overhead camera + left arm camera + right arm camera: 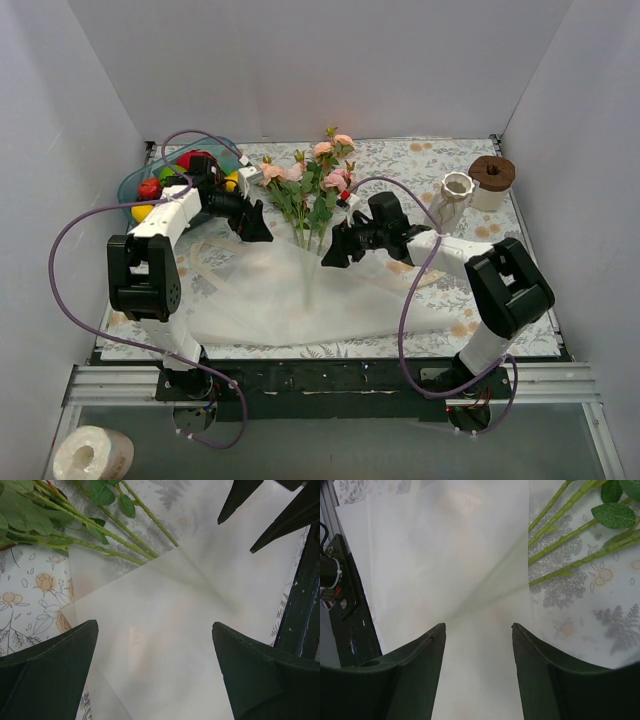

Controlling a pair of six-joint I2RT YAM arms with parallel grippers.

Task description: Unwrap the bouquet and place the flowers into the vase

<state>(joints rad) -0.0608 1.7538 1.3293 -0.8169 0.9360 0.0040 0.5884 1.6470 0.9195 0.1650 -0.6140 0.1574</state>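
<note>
Flowers lie on the surface, stems on spread-out white paper, blooms far; vase stands far right. Left end effector released wide, just left of stems. Right end effector released, over paper, grasping nothing.

The flowers lie on the table, their stem ends tucked under the wrapping paper spread in front of them. Left of the flowers sits the fruit bowl. Right of the flowers stands the vase, with a cylinder just behind it. The left gripper and right gripper flank the stems.
</note>
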